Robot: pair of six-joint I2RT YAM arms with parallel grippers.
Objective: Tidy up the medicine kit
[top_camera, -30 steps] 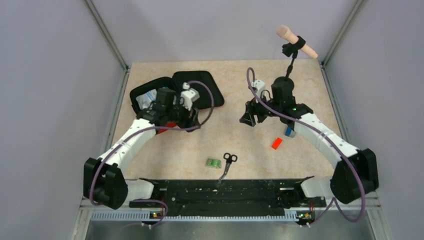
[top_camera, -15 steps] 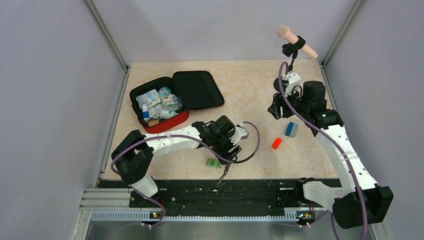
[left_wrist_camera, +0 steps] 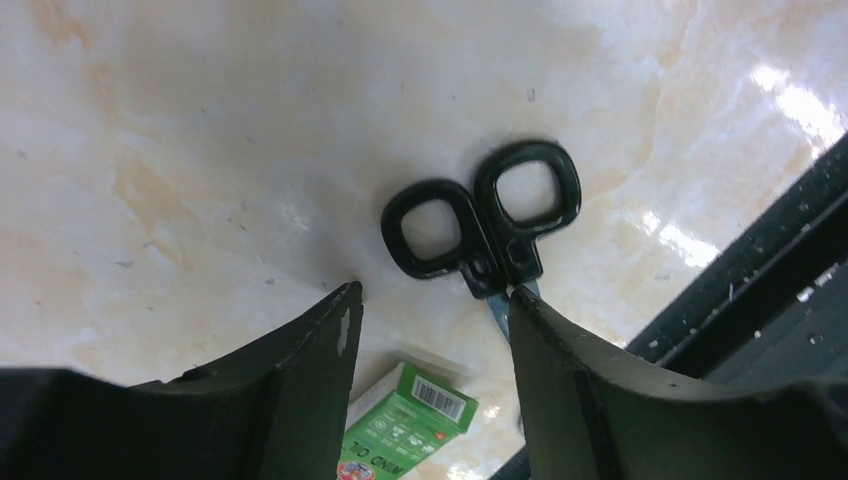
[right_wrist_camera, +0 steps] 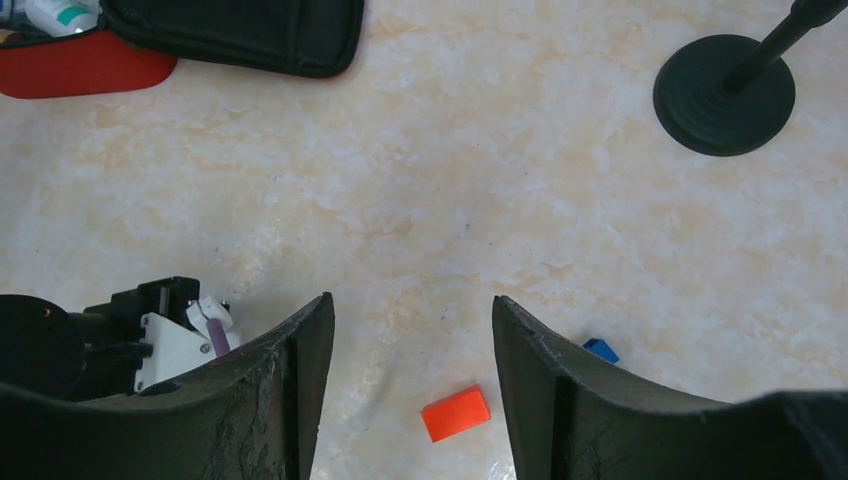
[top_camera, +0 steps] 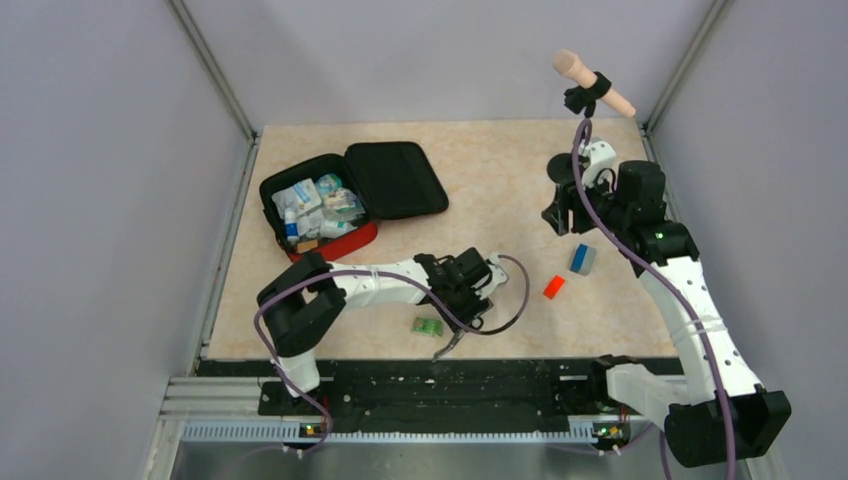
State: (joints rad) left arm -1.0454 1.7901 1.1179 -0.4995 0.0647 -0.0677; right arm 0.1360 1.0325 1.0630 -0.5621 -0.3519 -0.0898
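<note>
Red soft zippered medicine kit (top_camera: 350,241) lies open at the beige table's (top_camera: 480,170) far-left corner. Left gripper (left_wrist_camera: 430,300), jaws released, is down at table level beside black-handled scissors (left_wrist_camera: 480,220) by the near edge, their handles fully visible only wrist-side. Right gripper (right_wrist_camera: 412,310), also released, is over open surface near the right edge.

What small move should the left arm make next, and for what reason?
Probably shift the left gripper sideways to bring the scissors between its jaws, then close it. Its jaws stand open and empty beside the black handles, and the scissors lie outside the open medicine kit.
</note>
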